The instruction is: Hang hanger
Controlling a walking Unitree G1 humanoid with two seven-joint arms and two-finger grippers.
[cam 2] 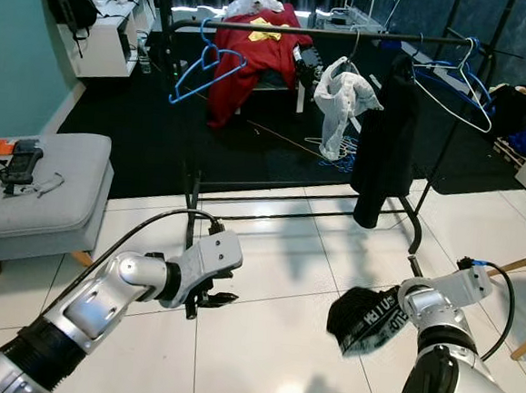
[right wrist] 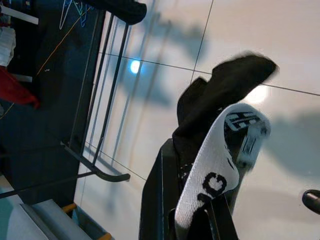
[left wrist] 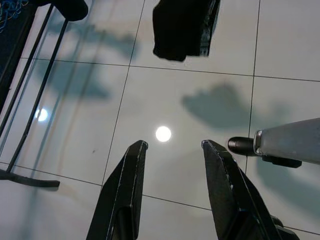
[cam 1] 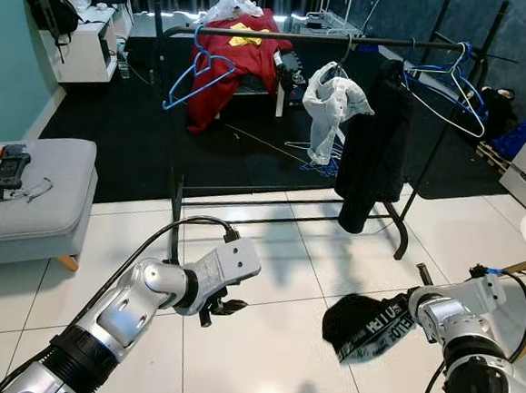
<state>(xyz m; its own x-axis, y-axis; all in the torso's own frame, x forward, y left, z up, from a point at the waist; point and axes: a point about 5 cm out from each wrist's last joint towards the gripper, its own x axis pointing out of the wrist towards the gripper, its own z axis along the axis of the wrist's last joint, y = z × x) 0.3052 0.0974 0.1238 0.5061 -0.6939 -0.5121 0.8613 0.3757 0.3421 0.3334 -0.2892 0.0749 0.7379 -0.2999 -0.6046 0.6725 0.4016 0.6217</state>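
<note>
Down low over the white tiled floor, the right gripper is clamped on a black garment with a white band; the band carries bold black lettering, but it is too folded to read in full. The right wrist view catches that band close up, curling over the fingers, with the black cloth bunched above it. The left gripper hovers above the tiles with its fingers spread apart and nothing between them, and its wrist view picks out the dangling garment and a foot of the robot's own base. To the robot's left sits a grey ottoman with small gadgets on top. Beyond the tiles stands the black clothes rack: a blue hanger hangs on its rail at the left, a white shirt and a black coat hang further along, and more blue and white hangers crowd the right end. Behind the rack, a red garment drapes over a chair on the dark carpet.
</note>
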